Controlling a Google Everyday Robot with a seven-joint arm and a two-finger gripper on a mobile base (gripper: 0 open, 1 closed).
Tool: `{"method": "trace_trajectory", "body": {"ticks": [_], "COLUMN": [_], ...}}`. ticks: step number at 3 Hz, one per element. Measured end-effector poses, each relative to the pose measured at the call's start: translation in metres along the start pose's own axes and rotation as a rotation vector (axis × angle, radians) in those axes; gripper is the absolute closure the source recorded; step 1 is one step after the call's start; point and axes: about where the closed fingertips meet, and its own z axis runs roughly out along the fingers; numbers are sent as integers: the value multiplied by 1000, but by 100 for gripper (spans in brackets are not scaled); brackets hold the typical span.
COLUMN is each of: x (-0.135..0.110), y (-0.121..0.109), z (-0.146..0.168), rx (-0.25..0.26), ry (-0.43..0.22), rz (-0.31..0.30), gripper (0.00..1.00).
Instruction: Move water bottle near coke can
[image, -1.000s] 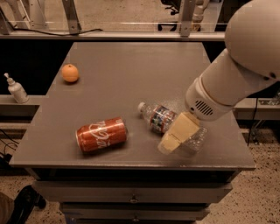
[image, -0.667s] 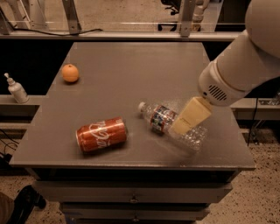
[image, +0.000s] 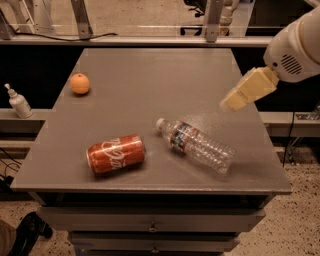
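Note:
The water bottle (image: 196, 144) lies on its side on the grey table (image: 150, 85), cap pointing to the upper left. The coke can (image: 116, 153) lies on its side near the front left, a short gap from the bottle's cap. My gripper (image: 247, 91) with pale yellow fingers hangs in the air above the table's right side, up and to the right of the bottle, touching nothing.
An orange fruit (image: 80, 83) sits at the table's left. A small white pump bottle (image: 18, 102) stands on a shelf left of the table. The table's right edge runs just below the gripper. Drawers lie under the front edge.
The gripper has risen up and to the right, off the water bottle, which now lies fully uncovered on the table. The can and the orange have not moved.

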Motion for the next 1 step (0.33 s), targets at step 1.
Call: {"method": "trace_trajectory", "body": {"ticks": [1], "x": [-18], "y": [-41], "z": [-10], "rx": [51], "ry": [-94], "rz": [49], "gripper": [0]}}
